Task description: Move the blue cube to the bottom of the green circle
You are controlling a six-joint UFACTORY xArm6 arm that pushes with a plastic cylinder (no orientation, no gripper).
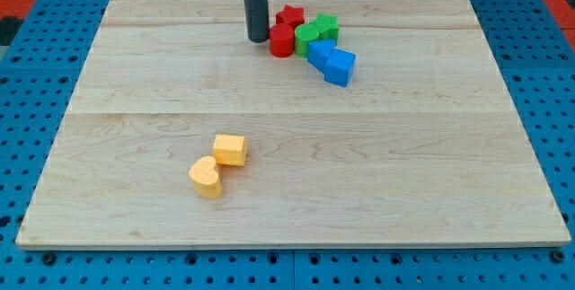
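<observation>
We note our rod [256, 3] standing upright near the view's top, w/ my tip [258, 39] on the board [359, 191]. There is no jaw to report: the arm ends in a plain rod and holds nothing.

Landmark for all positions: the green circle [307, 38].

- My tip sits to the view's left of the green circle, w/ the red cylinder [282, 41] between them. Tip is just beside the red cylinder; we cannot tell if it touches.
- Red cylinder: immed. left of the green circle, appears to touch it.
- Red star [289, 16]: above and left of the green circle, close behind the red cylinder.
- Green star-like block [327, 27]: above and right of the green circle, adjoining it; exact shape hard to make out.
- Blue cube [340, 66]: below and right of the green circle, not directly under it. It touches a second blue block [320, 53], which lies between the cube and the green circle, right up against the circle's lower right; that block's shape is unclear.
- Two yellow blocks, well apart from the green circle, toward the view's bottom left: a hexagon-like one [231, 150] and a heart-like one [206, 178] below-left of it, the pair touching or nearly so.

The board rests on a blue pegged surface [54, 263].
</observation>
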